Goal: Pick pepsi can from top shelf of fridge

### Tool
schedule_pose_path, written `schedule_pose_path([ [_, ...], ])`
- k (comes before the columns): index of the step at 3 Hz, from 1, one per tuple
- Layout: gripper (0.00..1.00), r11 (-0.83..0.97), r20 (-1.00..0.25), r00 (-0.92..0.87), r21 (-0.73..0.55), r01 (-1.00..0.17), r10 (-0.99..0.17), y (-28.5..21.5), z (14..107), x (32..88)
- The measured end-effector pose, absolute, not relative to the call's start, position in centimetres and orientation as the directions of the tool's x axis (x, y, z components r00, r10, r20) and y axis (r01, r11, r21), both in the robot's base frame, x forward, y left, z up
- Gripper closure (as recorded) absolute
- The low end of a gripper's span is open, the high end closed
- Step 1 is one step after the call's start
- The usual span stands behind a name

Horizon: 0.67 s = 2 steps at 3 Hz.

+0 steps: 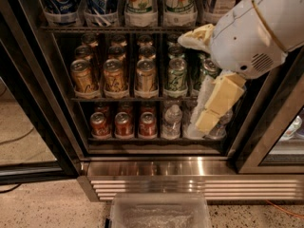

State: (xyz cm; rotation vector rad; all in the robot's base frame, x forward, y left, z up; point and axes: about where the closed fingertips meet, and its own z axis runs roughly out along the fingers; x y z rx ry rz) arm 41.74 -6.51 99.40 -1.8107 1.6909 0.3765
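The pepsi can is dark blue with a round red-white-blue logo. It stands at the far left of the top shelf of the fridge, its top cut off by the frame's edge. Beside it stand a blue-white can and green-white cans. My gripper hangs from the white arm at the right, pointing down in front of the lower shelves. It is well to the right of and below the pepsi can and holds nothing that I can see.
The middle shelf holds gold cans and green cans. The bottom shelf holds red cans and water bottles. The ribbed steel base lies below, and a clear plastic bin is on the floor. A door frame stands at right.
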Motion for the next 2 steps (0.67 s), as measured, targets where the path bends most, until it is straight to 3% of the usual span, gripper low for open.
schedule_pose_path([
  [1, 0.0, -0.005, -0.627, 0.189, -0.283, -0.959, -0.756, -2.15, 100.78, 41.1],
  [2, 0.0, -0.005, -0.627, 0.189, -0.283, -0.959, -0.755, -2.14, 100.79, 41.09],
])
